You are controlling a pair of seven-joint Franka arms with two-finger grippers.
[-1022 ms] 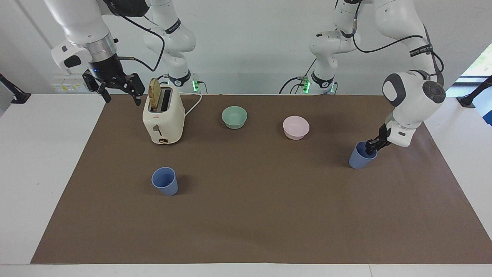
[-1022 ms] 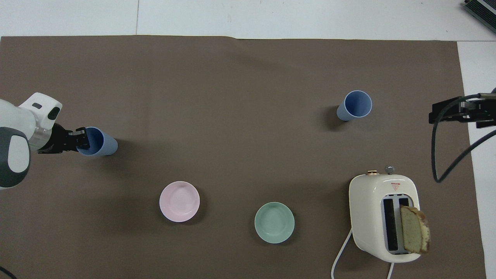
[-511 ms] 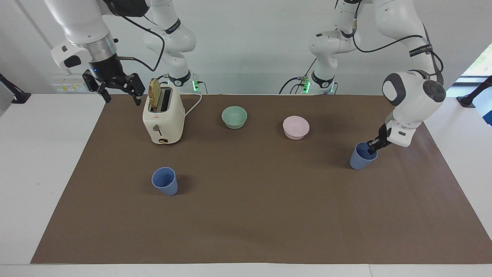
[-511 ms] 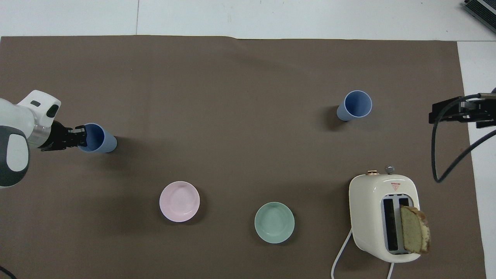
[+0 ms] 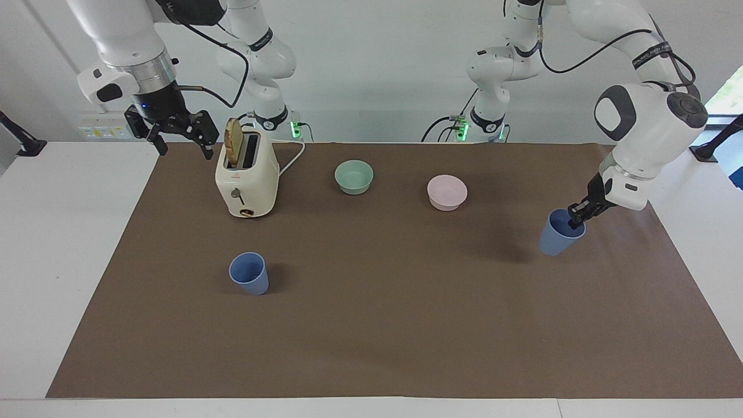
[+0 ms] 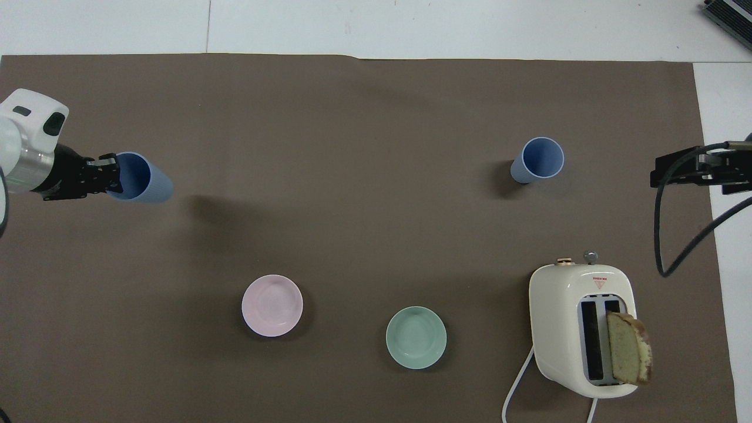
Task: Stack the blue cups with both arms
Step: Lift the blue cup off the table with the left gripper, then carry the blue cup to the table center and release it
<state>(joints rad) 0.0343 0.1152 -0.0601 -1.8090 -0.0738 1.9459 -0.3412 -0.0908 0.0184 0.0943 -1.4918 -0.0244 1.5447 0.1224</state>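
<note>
Left gripper (image 5: 576, 220), clamped on held blue cup (image 5: 558, 235)'s rim, has lifted it off the mat; carry toward second blue cup (image 5: 249, 273) next. Right gripper (image 5: 177, 138) waits beside toaster (image 5: 246, 183), fingers apart.

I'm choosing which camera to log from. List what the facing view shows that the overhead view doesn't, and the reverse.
Only the facing view shows both arms' bases and upper links, the whole open right gripper raised beside the toaster, and the toaster's lever side.

Both views show the toaster's slots from above.

Both show the left gripper shut on one blue cup's rim, the other blue cup, both bowls, the bread slice.
</note>
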